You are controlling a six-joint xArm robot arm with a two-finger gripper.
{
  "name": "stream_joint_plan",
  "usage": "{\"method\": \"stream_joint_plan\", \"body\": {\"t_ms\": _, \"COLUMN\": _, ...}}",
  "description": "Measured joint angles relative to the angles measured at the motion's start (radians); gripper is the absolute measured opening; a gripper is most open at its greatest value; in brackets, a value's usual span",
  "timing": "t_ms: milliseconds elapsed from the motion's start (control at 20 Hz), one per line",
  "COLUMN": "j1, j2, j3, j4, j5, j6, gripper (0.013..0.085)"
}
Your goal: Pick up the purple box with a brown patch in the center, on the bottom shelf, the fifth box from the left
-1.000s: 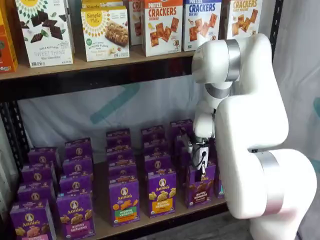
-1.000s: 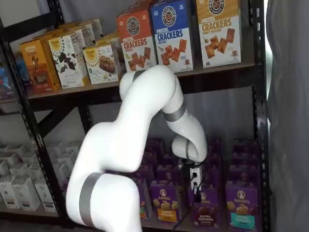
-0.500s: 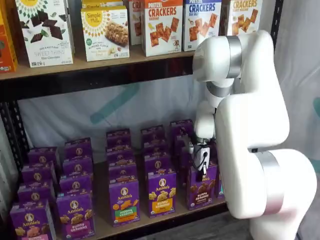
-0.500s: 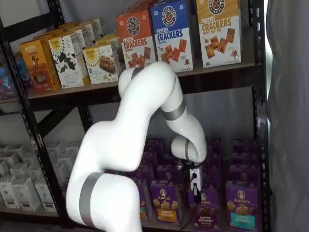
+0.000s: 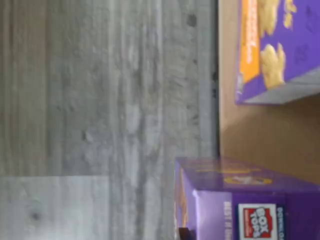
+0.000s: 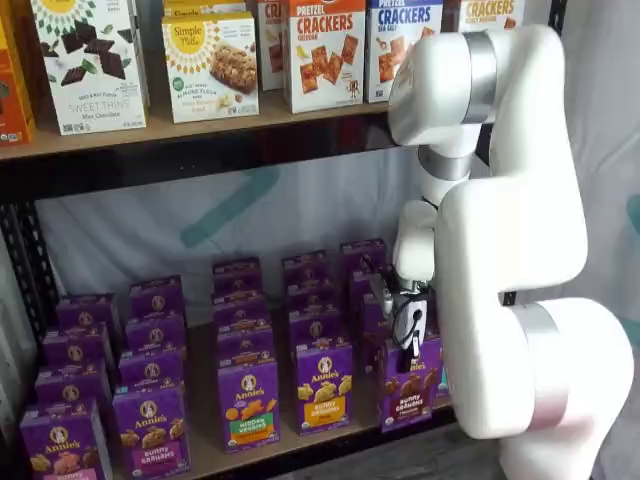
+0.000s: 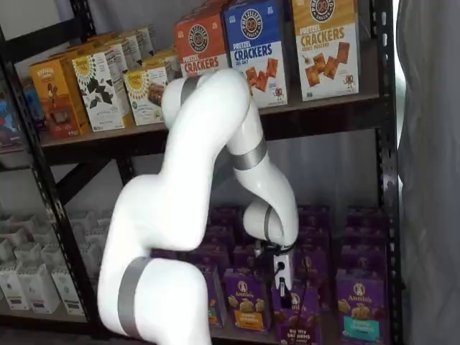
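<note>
Both shelf views catch the gripper low at the front of the bottom shelf, black fingers clamped tight on the purple box. That carton hangs tilted under the white gripper body, near the right end of the front row, and it carries the round white Annie's logo, dark brown snacks in the centre and "bunny grahams" underneath. A shelf view from the other side shows the gripper at the top of the purple box, with a thin cable running down past it.

Just left of the held carton stands the yellow-band box, an Annie's carton with pale yellow snacks, and left of that the green-band box, again Annie's. Further left, the front row continues with a bunny grahams carton showing tan snacks. To the right of the held carton, a teal-band box sits at the shelf's near edge. More purple cartons line up in rows toward the far wall.

Up on the higher board, the print is easy: the pretzel crackers box reads "PRETZEL CRACKERS", a Simple Mills box sits beside it, and a white box reads "SWEET THINS".

Wrist view, turned sideways: a purple carton with a "BOX TOPS" stamp over grey floor.
</note>
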Motion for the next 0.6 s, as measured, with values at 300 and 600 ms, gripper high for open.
{"method": "stream_joint_plan", "body": {"t_ms": 300, "j1": 0.031, "j2": -0.214, "j3": 0.225, "j4": 0.057, "j5": 0.004, "j6": -0.023, "gripper": 0.0330}}
{"method": "stream_joint_plan", "body": {"t_ms": 600, "j1": 0.052, "j2": -0.424, "j3": 0.380, "j4": 0.046, "j5": 0.057, "j6": 0.013, "gripper": 0.0330}}
